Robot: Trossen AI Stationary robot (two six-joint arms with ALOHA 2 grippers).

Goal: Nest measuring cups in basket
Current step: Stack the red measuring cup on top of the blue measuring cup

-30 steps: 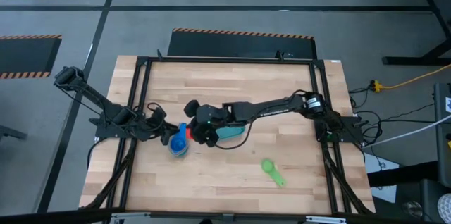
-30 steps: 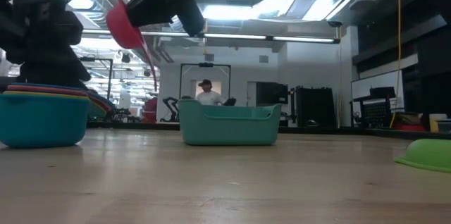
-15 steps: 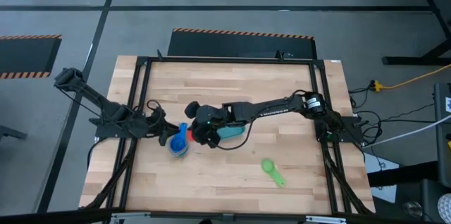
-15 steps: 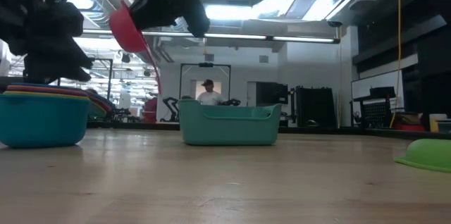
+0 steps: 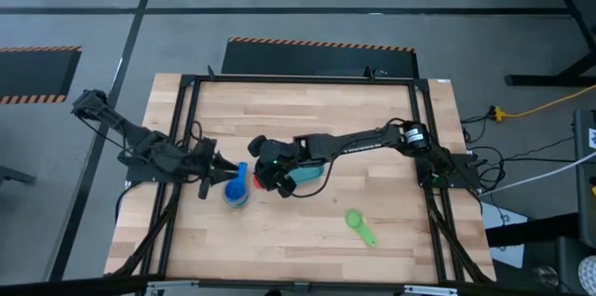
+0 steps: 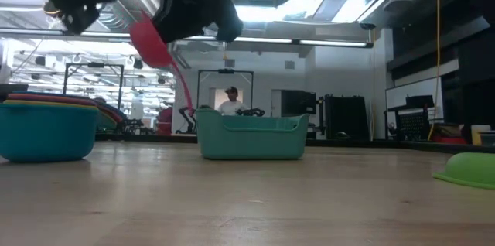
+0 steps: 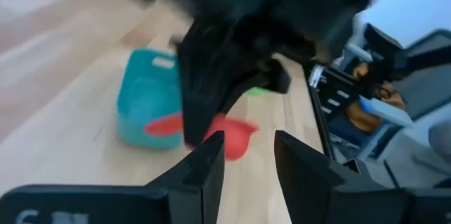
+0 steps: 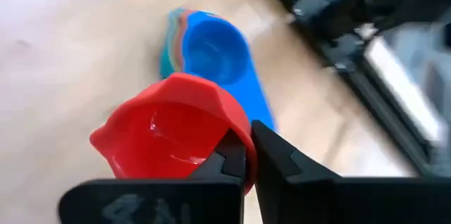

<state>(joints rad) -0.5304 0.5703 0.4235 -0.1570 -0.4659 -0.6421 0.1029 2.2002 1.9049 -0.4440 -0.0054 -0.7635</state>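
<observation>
Right claw (image 8: 243, 155) pinches small red plastic measuring cup (image 8: 169, 136), airborne between teal rounded plastic basket (image 6: 251, 136) and nested cup stack (image 5: 237, 187). Left claw (image 7: 243, 164) spread, empty, beside stack. Green cup (image 5: 359, 224) well apart.

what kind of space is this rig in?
Looks like an industrial robotics lab: wooden table on a grey floor with hazard-striped mats, open ceiling with strip lights, equipment racks behind.

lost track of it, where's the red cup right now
The red plastic measuring cup is in the air, pinched at its rim by the right gripper, near the table's middle between the nested cup stack and the teal plastic basket.
</observation>
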